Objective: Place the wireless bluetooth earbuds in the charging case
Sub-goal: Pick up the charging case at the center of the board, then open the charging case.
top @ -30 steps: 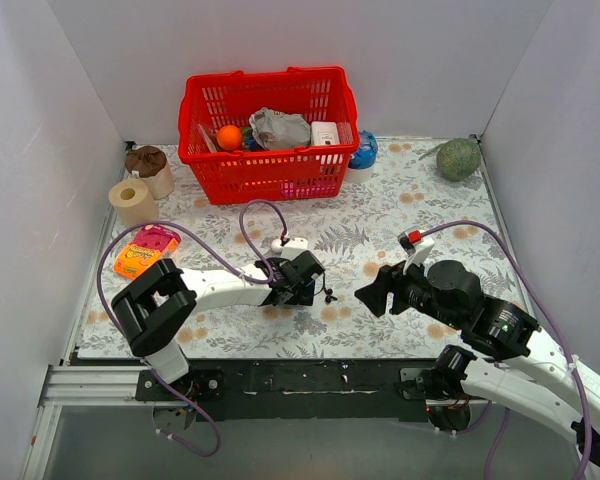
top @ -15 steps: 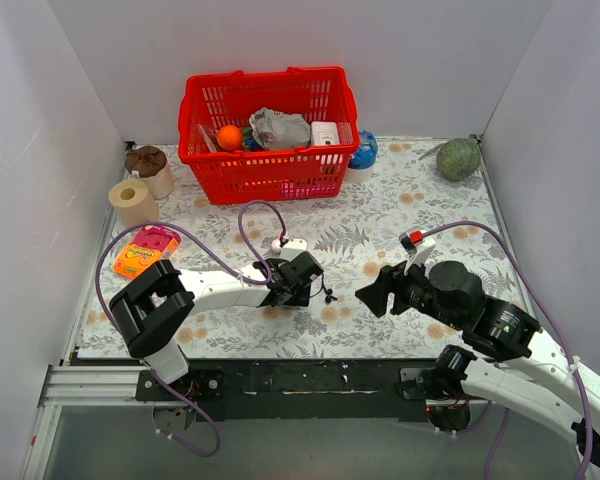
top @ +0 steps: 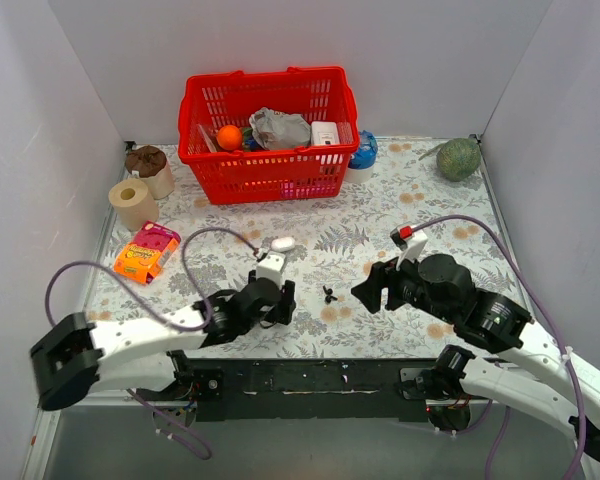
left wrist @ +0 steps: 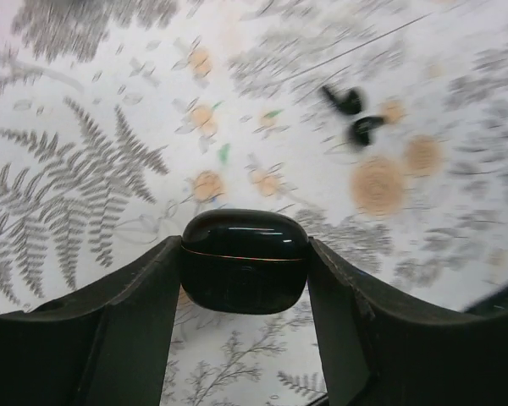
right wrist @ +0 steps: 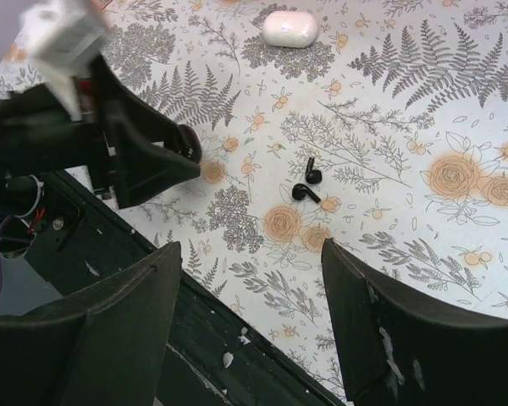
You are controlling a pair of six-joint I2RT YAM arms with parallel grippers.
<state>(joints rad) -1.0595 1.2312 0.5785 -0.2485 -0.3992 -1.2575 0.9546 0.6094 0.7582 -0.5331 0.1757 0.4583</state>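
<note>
Left claw (left wrist: 245,264) drew back, charging case (left wrist: 244,254) clamped between its jaws.

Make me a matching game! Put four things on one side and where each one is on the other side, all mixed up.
Things
1. charging case
2. earbuds
3. white pill-shaped case
4. orange ball

Places
A. loose on the flowery cloth, side by side
B. inside the red basket
C. squeezed in the left pincer
D. alone on the cloth, nearer the basket

Pairs: 1-C, 2-A, 3-D, 4-B
</note>
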